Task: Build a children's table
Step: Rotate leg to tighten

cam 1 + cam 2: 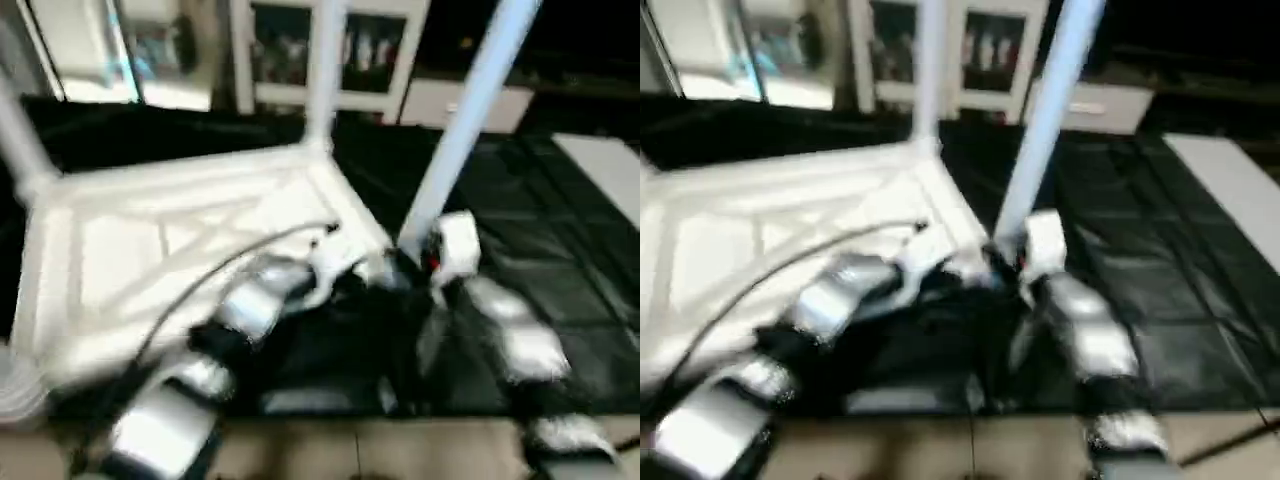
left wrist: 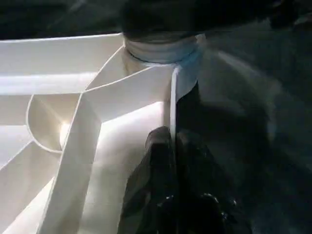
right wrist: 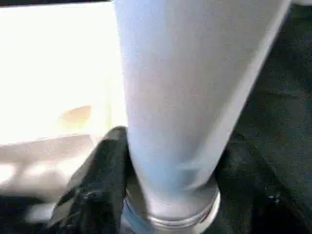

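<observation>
Nearest you, both silver forearms reach forward over a tan strip of floor (image 1: 400, 445) and onto the black mat (image 1: 540, 250).

Your left claw (image 2: 173, 146) is pinched shut on the thin side wall of the tabletop (image 1: 150, 260). In the left wrist view one black finger (image 2: 151, 165) sits inside the wall, against the ribbed underside, and the other sits outside it. The grip is on the near right edge of the top, just short of the corner socket (image 2: 163, 48).

Your right claw (image 3: 170, 161) is around the lower end of a table leg (image 1: 470, 110), right where the leg meets that same near right corner socket. In the right wrist view one black finger (image 3: 105, 175) lies against the side of the leg just above its ringed base. The claw has closed and clamps the leg.

The tabletop lies upside down on the mat, ribs facing up, stretching away from your claws to the left and back. The leg at your right claw stands in its socket and leans a little to the right as it rises.

Farther off, a second leg (image 1: 322, 70) stands upright in the far right corner, and a third leg (image 1: 18, 135) rises from the far left corner.

Beyond the table stand white cabinets (image 1: 330, 50) with dark openings.
</observation>
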